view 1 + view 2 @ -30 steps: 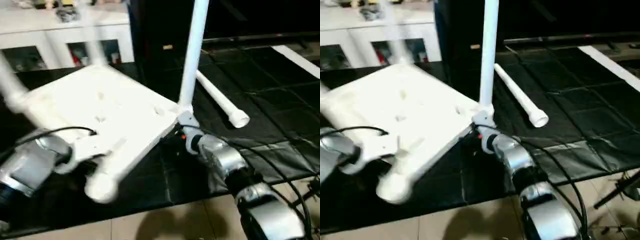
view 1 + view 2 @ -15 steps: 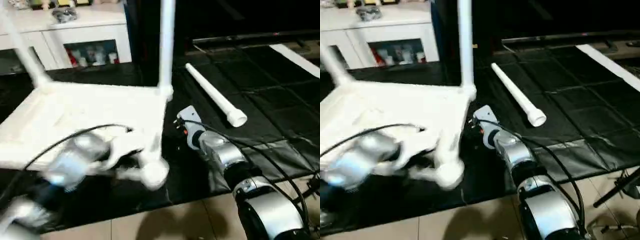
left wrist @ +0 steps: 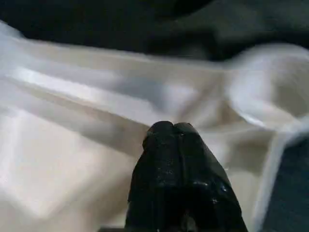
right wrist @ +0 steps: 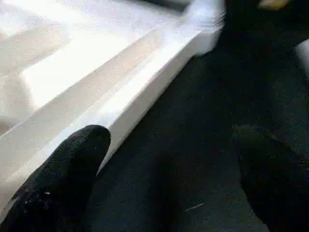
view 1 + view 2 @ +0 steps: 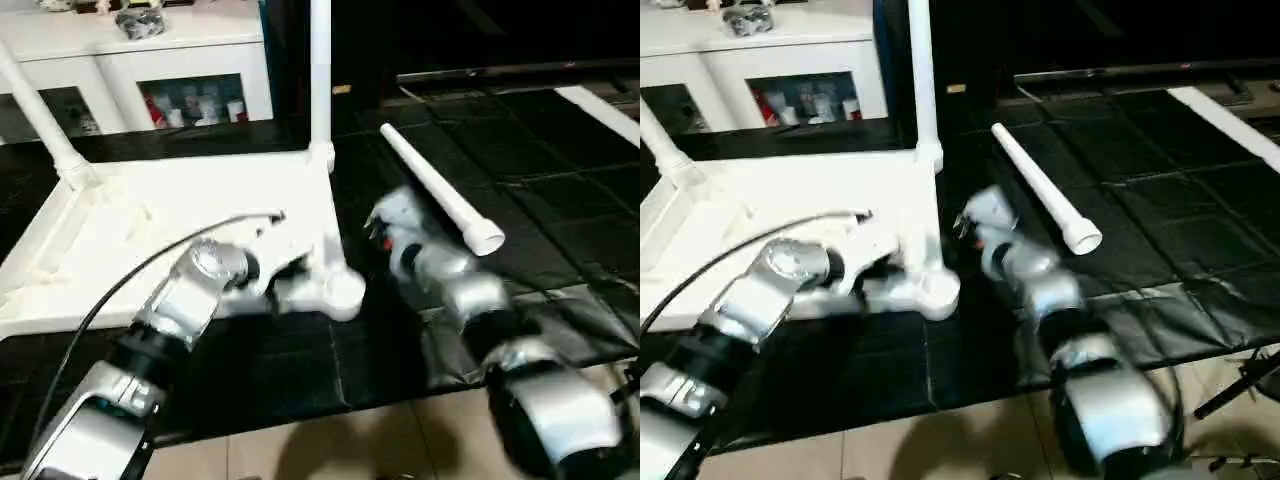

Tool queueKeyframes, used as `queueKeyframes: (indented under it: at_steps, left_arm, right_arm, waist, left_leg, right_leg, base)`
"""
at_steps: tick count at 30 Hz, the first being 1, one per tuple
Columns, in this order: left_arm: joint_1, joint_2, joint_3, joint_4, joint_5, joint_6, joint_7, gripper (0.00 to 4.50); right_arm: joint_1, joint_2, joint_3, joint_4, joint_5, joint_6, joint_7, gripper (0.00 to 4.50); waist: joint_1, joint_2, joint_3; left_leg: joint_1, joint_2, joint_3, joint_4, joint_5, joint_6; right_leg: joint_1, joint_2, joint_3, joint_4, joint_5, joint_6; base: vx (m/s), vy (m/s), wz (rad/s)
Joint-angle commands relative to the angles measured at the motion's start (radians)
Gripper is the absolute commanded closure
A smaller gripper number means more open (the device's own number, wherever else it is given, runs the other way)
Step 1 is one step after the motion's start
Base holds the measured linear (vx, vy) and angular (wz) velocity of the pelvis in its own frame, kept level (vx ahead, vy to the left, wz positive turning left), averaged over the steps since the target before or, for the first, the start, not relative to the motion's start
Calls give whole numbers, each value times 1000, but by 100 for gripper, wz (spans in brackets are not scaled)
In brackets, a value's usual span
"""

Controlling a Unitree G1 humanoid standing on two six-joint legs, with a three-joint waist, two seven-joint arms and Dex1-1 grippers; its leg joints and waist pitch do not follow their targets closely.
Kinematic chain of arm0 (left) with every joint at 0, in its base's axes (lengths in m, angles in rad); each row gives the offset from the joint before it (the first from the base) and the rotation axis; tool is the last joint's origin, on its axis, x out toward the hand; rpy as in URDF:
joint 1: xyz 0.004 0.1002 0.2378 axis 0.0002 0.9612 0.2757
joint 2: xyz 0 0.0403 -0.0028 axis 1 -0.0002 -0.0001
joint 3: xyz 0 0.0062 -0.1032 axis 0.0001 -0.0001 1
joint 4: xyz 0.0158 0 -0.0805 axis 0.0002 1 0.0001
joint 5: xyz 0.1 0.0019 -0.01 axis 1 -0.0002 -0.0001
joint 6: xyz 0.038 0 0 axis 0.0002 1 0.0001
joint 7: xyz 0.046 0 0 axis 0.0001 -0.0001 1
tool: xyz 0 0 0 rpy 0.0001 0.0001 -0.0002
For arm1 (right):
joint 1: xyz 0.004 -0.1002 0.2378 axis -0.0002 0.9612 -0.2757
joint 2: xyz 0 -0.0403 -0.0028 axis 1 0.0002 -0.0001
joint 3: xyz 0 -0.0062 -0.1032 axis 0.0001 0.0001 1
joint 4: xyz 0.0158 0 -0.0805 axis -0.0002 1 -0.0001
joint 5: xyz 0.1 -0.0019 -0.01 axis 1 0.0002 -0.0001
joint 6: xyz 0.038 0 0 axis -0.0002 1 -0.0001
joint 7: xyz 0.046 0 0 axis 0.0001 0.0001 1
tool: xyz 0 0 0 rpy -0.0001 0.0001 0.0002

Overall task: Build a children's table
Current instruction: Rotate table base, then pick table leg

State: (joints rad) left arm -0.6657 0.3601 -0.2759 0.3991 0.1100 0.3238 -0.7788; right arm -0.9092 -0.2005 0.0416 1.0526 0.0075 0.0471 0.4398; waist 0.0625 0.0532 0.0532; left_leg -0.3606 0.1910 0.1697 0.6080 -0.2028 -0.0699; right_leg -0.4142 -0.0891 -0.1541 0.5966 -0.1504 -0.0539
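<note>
Top [image 5: 180, 225] inverted, two legs [image 5: 320, 80] seated. Left end effector [image 3: 169, 133] pressed together at corner socket [image 5: 340, 293]; right [image 4: 169, 159] spread, empty. Next: fetch loose leg [image 5: 440, 200].

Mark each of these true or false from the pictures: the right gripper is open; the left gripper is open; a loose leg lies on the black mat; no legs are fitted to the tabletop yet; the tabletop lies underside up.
1. The right gripper is open. True: its two fingers stand wide apart beside the tabletop edge.
2. The left gripper is open. False: its fingers are shut together, at the tabletop near a corner socket.
3. A loose leg lies on the black mat. True.
4. No legs are fitted yet. False: at least two legs stand up from corners, one at the far right corner and one at the far left.
5. The tabletop lies underside up. True.
</note>
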Motion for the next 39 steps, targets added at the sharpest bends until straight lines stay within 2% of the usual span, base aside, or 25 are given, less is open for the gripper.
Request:
queueKeyframes:
  at_steps: [1, 3, 5, 7, 8, 9, 10, 11, 12, 13, 14, 15, 17, 22, 25, 26, 31, 34, 35, 36, 37, 38, 39]
  left_arm:
    - [2, 8, 43, -60, -44, 11, -16, 448]
    - [20, 12, 69, -126, -84, 64, -60, 409]
    - [65, 40, 88, -251, -135, 117, -130, 409]
    - [84, 50, 100, -294, -153, 142, -138, 403]
    - [84, 50, 100, -294, -153, 142, -138, 390]
    - [96, 65, 100, -317, -166, 151, -148, 390]
    - [118, 87, 104, -356, -184, 171, -158, 375]
    - [144, 112, 110, -401, -197, 197, -167, 366]
    - [173, 138, 117, -450, -206, 224, -174, 361]
    - [187, 150, 121, -471, -208, 237, -177, 361]
    - [200, 160, 124, -490, -210, 248, -181, 352]
    - [220, 174, 132, -522, -211, 272, -183, 340]
    - [261, 203, 147, -578, -214, 321, -188, 329]
    - [299, 232, 161, -634, -230, 370, -191, 301]
    - [315, 253, 159, -667, -248, 406, -174, 285]
    - [319, 257, 159, -675, -249, 412, -171, 267]
    - [331, 258, 160, -710, -254, 440, -168, 248]
    - [333, 262, 157, -716, -257, 446, -167, 214]
    - [331, 268, 153, -720, -265, 453, -163, 207]
    - [330, 269, 152, -721, -266, 453, -163, 201]
    - [327, 273, 147, -720, -269, 455, -161, 179]
    - [326, 275, 145, -720, -270, 456, -160, 179]
    - [324, 276, 142, -720, -271, 457, -159, 166]
  right_arm:
    - [-30, -26, -24, 46, 3, -10, -32, 0]
    - [-59, -50, -34, 83, -3, -6, -52, 0]
    - [-108, -92, -53, 141, -10, 9, -93, 0]
    - [-123, -105, -59, 158, -9, 21, -99, 0]
    - [-123, -105, -59, 158, -9, 21, -99, 0]
    - [-133, -115, -58, 173, -13, 21, -112, 0]
    - [-144, -128, -62, 193, -15, 28, -118, 0]
    - [-152, -144, -64, 212, -21, 36, -130, 0]
    - [-158, -159, -66, 232, -29, 42, -142, 0]
    - [-160, -167, -66, 241, -34, 48, -146, 0]
    - [-160, -172, -65, 247, -38, 52, -150, 0]
    - [-160, -179, -66, 258, -42, 56, -158, 0]
    - [-154, -190, -68, 279, -48, 72, -176, 0]
    - [-140, -194, -64, 291, -58, 98, -174, 0]
    - [-132, -190, -58, 302, -65, 120, -152, 0]
    - [-130, -189, -53, 305, -71, 127, -150, 0]
    - [-101, -194, -65, 312, -88, 156, -249, 0]
    - [-93, -196, -69, 313, -87, 160, -257, 0]
    - [-85, -200, -84, 313, -73, 179, -241, 0]
    - [-85, -200, -84, 313, -72, 180, -240, 0]
    - [-79, -204, -90, 314, -69, 199, -228, 0]
    - [-77, -205, -91, 314, -70, 209, -223, 0]
    - [-75, -207, -93, 314, -70, 218, -217, 0]
  waist:
    - [8, 12, -80]
    - [10, 8, -81]
    - [13, 4, -83]
    - [14, 5, -84]
    - [15, 6, -83]
    - [16, 1, -82]
    - [17, -10, -80]
    - [18, -6, -79]
    - [21, -8, -78]
    - [22, -14, -78]
    - [25, -8, -74]
    - [29, -15, -74]
    - [35, -11, -70]
    - [44, -11, -69]
    - [51, -11, -66]
    - [53, -11, -66]
    - [55, -8, -64]
    - [52, -8, -63]
    - [52, -2, -62]
    - [50, -6, -62]
    - [50, -1, -62]
    - [48, -3, -62]
    - [49, 0, -64]
  left_leg:
    - [2, 37, -15, -60, -165, 53]
    - [1, 38, -15, -60, -159, 51]
    - [-4, 40, -15, -60, -135, 58]
    - [-5, 39, -14, -57, -130, 65]
    - [-9, 34, -11, -52, -113, 81]
    - [-11, 34, -11, -53, -115, 83]
    - [-11, 37, -12, -56, -133, 80]
    - [-11, 36, -13, -55, -136, 79]
    - [-9, 37, -11, -55, -137, 76]
    - [-8, 39, -12, -56, -136, 71]
    - [-7, 36, -10, -56, -137, 72]
    - [-5, 38, -9, -56, -144, 69]
    - [-4, 37, -8, -56, -162, 62]
    - [-6, 37, -9, -57, -165, 57]
    - [-6, 36, -9, -57, -179, 57]
    - [-5, 37, -11, -58, -182, 52]
    - [-5, 35, -12, -59, -182, 39]
    - [-6, 33, -12, -59, -204, 38]
    - [-4, 32, -12, -58, -217, 36]
    - [-5, 31, -13, -59, -220, 37]
    - [-6, 31, -14, -59, -223, 37]
    - [-6, 32, -13, -59, -226, 38]
    - [-5, 32, -13, -58, -222, 38]
  right_leg:
    - [75, -74, 65, -66, -239, -176]
    - [78, -75, 67, -62, -229, -182]
    - [78, -77, 67, -57, -194, -203]
    - [75, -73, 67, -52, -185, -211]
    - [73, -68, 65, -53, -176, -206]
    - [74, -69, 65, -53, -185, -203]
    - [75, -72, 63, -55, -222, -196]
    - [76, -74, 63, -54, -239, -193]
    - [72, -75, 64, -57, -264, -187]
    - [72, -76, 65, -55, -271, -186]
    - [67, -71, 64, -60, -289, -179]
    - [65, -71, 65, -58, -306, -171]
    - [62, -71, 64, -64, -341, -157]
    - [62, -70, 66, -57, -315, -168]
    - [60, -69, 66, -60, -336, -160]
    - [60, -70, 67, -58, -340, -159]
    - [58, -69, 67, -61, -346, -148]
    - [60, -69, 65, -62, -357, -142]
    - [59, -70, 64, -64, -373, -136]
    - [60, -68, 64, -66, -376, -132]
    - [60, -67, 63, -65, -376, -132]
    - [60, -66, 63, -67, -372, -131]
    - [60, -66, 63, -66, -363, -134]
  base:
    - [0, 0, 0]
    - [0, 0, 0]
    - [0, 0, 0]
    - [0, 0, 0]
    - [0, 0, 0]
    - [0, 0, 0]
    - [0, 0, 0]
    - [0, 0, 0]
    - [0, 0, 0]
    - [0, 0, 0]
    - [0, 0, 0]
    - [0, 0, 0]
    - [0, 0, 0]
    - [0, 0, 0]
    - [0, 0, 0]
    - [0, 0, 0]
    - [0, 0, 0]
    - [0, 0, 0]
    - [0, 0, 0]
    - [0, 0, 0]
    - [0, 0, 0]
    - [0, 0, 0]
    - [0, 0, 0]
